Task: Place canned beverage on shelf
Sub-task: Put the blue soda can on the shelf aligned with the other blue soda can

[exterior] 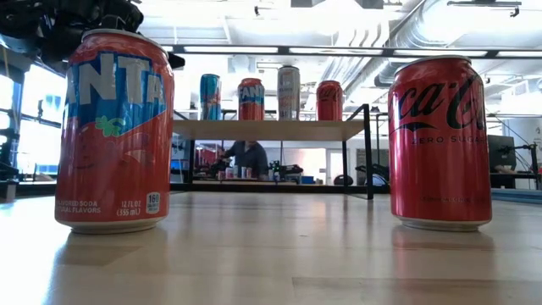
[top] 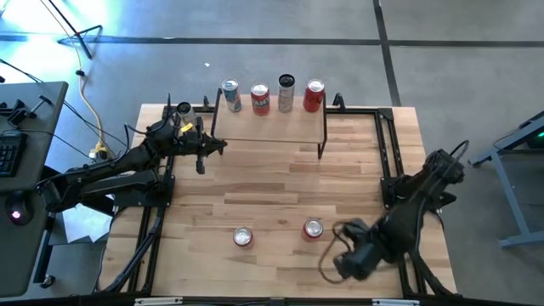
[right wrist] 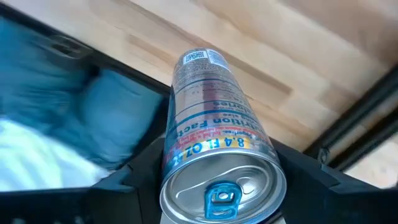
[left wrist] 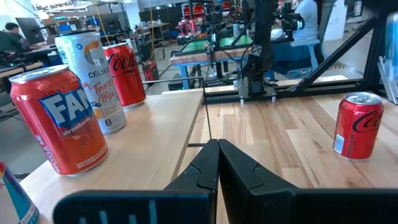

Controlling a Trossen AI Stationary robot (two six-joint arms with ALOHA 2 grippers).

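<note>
Four cans [top: 272, 96] stand in a row on the shelf [top: 269, 127] at the table's [top: 280, 183] far edge; two red cans [top: 278, 233] stand near its front edge. The right gripper [right wrist: 217, 186], at the front right corner, is clamped on a slim can [right wrist: 214, 143], visible only in its wrist view. The left gripper [left wrist: 217, 165], fingers together, rests beside the shelf's left end.
</note>
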